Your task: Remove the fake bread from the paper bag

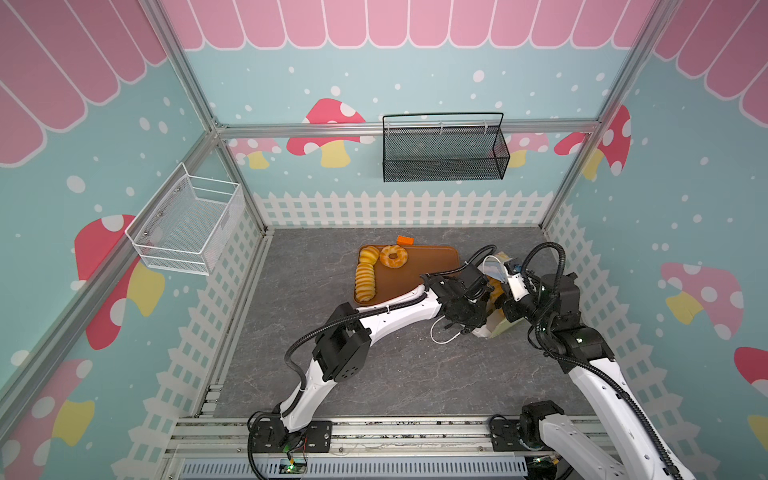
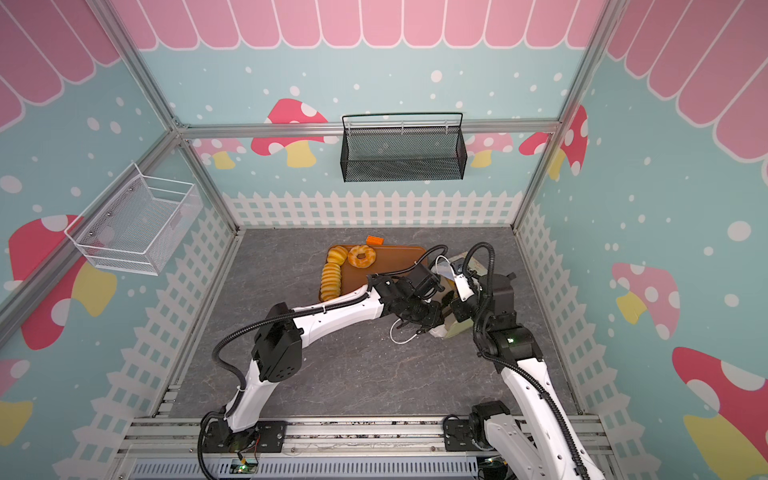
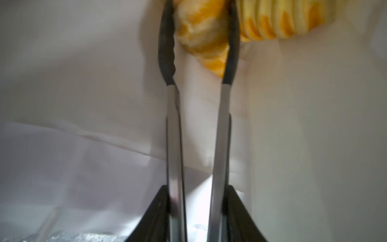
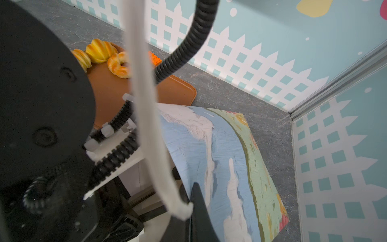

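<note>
Roll lies far-to-near along tray edge.

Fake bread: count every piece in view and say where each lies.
5. On the tray: croissant, ring doughnut, long ridged roll. Inside the paper bag: one piece between the tongs, a ridged roll beside it. More may hide there.

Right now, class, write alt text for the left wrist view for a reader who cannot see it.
Tongs held by the left gripper bracket a golden pastry inside the white-lined paper bag; a ridged roll lies beside it.
</note>
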Tool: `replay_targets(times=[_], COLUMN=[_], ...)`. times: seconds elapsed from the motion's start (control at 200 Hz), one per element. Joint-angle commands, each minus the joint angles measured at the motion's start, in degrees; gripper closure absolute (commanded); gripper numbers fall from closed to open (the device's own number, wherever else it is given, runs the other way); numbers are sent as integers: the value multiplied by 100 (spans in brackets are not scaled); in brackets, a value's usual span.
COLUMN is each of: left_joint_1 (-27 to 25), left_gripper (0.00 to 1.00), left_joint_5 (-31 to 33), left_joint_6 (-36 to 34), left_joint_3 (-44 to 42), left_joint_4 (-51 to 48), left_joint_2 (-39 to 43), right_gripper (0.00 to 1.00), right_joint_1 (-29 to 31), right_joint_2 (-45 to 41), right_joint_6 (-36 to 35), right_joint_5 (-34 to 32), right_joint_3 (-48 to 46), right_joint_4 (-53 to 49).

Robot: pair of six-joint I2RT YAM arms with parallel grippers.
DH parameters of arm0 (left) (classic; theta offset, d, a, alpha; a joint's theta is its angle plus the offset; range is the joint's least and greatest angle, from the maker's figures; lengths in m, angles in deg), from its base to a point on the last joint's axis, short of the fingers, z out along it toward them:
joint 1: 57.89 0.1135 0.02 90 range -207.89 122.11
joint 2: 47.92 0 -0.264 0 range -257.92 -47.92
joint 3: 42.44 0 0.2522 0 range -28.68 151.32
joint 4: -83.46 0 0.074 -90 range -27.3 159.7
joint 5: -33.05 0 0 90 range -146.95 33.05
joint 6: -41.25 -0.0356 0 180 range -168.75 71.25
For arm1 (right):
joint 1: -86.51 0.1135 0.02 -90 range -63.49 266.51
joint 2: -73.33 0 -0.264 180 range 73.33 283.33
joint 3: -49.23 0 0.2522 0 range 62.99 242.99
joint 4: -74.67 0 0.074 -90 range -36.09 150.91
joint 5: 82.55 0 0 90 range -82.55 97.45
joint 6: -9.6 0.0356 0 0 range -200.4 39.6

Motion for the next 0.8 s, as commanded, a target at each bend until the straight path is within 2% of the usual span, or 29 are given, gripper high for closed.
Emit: replay_targets(times=[0.0,0.18,0.305,0.795], left_joint_1=[4,42,120,281], left_gripper=[74,92,99,100], left_joint_5=[196,312,375,165], left_joint_6=[-60,-162,-171,-603], left_joint_3=[184,-256,-801,-1854], left_joint_4=[162,364,727,1041], left_joint_2=[218,742,1249,2486], right_gripper=[100,100,100,100], right_joint_1=[8,9,2,4], right_joint_2=[-36,-78,-133,-93], right_joint_6=[-5,-56,-78,31], right_joint_5=[207,92,23,-291], right_joint_3=[21,-8,27,94], right_joint_4=[252,259,174,160])
